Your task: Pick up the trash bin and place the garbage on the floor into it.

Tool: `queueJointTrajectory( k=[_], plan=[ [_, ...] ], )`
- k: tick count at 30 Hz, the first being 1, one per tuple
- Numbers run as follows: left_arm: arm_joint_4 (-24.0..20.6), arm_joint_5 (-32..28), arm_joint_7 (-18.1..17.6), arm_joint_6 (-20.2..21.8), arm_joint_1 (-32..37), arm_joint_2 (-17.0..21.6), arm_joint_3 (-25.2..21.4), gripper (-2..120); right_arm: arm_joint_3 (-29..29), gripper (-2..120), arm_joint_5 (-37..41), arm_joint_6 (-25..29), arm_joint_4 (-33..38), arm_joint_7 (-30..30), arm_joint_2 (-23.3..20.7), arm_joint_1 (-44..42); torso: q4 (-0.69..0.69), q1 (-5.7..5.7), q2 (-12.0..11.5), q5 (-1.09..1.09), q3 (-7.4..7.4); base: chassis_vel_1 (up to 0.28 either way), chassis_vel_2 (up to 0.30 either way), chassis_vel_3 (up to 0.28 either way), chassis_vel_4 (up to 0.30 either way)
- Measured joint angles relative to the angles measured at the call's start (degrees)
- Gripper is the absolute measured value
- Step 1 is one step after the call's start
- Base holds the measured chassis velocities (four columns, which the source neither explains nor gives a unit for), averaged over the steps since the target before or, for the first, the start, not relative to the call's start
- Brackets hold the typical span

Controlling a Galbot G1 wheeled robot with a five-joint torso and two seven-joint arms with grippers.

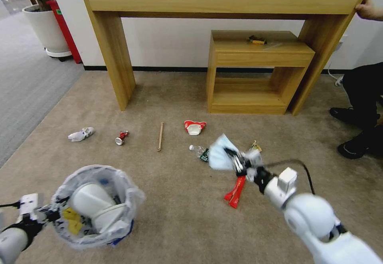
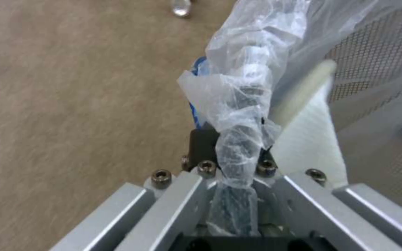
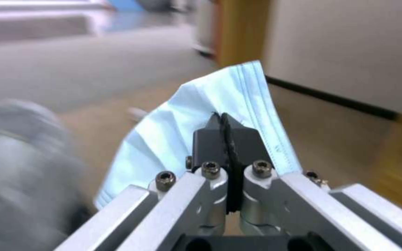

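Right gripper [image 1: 235, 158]: my jaws are clamped on the mask [image 1: 219, 156], held above the carpet.
Left gripper [image 1: 47, 213]: my jaws pinch the bin [image 1: 95, 206] by its bagged rim.
Relation: bin mouth lies left of and nearer to me than the mask.
Judgement: mask must travel leftward over the rim.

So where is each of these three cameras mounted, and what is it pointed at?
Head view: on the robot's head, looking down at the carpet litter; both arms show, the left gripper holding the trash bin, the right gripper holding the mask.
Left wrist view: on the left arm, looking along its fingers clamped on the bin's bag rim.
Right wrist view: on the right arm, looking past its shut fingers toward the wall.
Head and right wrist views share the mask.
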Motion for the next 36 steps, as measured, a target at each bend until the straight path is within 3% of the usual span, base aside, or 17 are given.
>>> queueJointTrajectory(
  k=[4, 7, 8, 11, 17, 22, 28, 32, 35, 36],
  plan=[
    [-0.4, 0.7, -1.0, 0.0, -1.4, 0.2, 2.6, 0, -6.6, 0, 4.3, -1.7, 0.8, -0.8, -0.7, 6.4, -0.02, 0.0, 0.0, -0.03, 0.0, 0.0, 0.0, 0.0, 0.0],
    [-0.6, 1.8, -2.0, 0.0, -2.2, 0.4, 4.8, 0, -17.9, 0, 7.3, -3.0, -0.3, -0.3, 0.7, 15.4, 0.0, 0.0, 0.0, -0.01, 0.01, 0.0, 0.0, 0.0, 0.0],
    [-0.6, 1.8, -2.0, 0.0, -2.2, 0.4, 4.8, 0, -17.9, 0, 7.3, -3.0, -0.3, -0.3, 0.7, 15.4, 0.0, 0.0, 0.0, -0.01, 0.01, 0.0, 0.0, 0.0, 0.0],
    [-0.7, 2.7, -2.2, 0.0, -2.3, 0.4, 5.9, 0, -28.6, 0, 7.5, -3.5, -3.6, 1.3, 3.4, 23.3, 0.03, 0.0, 0.0, -0.02, 0.01, 0.0, 0.0, 0.0, 0.0],
    [-1.5, 2.9, -2.5, 0.0, -2.4, 0.1, 6.6, 0, -37.7, 0, 5.1, -3.5, -9.5, 3.6, 6.6, 28.2, -0.01, 0.0, 0.0, -0.02, 0.01, 0.0, 0.0, 0.0, 0.0],
    [-1.6, 2.8, -2.7, 0.0, -2.6, 0.0, 6.6, 0, -41.1, 12, 3.5, -3.6, -12.2, 5.2, 8.1, 29.2, 0.0, 0.0, 0.0, -0.02, 0.0, 0.0, 0.0, 0.0, 0.0],
    [-2.0, 2.5, -3.1, 0.0, -3.2, 0.0, 7.5, 0, -44.1, 38, 2.8, -3.1, -14.8, 8.3, 10.2, 30.0, -0.01, 0.0, 0.0, -0.02, 0.0, 0.0, 0.0, 0.0, 0.0],
    [-2.1, 2.4, -3.2, 0.0, -3.2, 0.0, 7.5, 0, -44.0, 48, 3.1, -2.8, -15.1, 9.3, 11.0, 30.4, 0.02, 0.0, 0.0, -0.01, 0.0, 0.0, 0.0, 0.0, 0.0],
    [-1.1, 1.7, -3.1, -0.1, -3.2, 0.0, 6.2, 0, -39.6, 63, 4.2, -3.1, -14.1, 11.7, 10.3, 29.5, 0.0, 0.0, 0.0, -0.01, 0.0, 0.0, 0.0, 0.0, 0.0],
    [-1.1, 1.7, -3.1, -0.1, -3.2, 0.0, 6.2, 0, -39.6, 63, 4.2, -3.1, -14.1, 11.7, 10.3, 29.5, 0.0, 0.0, 0.0, -0.01, 0.0, 0.0, 0.0, 0.0, 0.0]
  ],
)
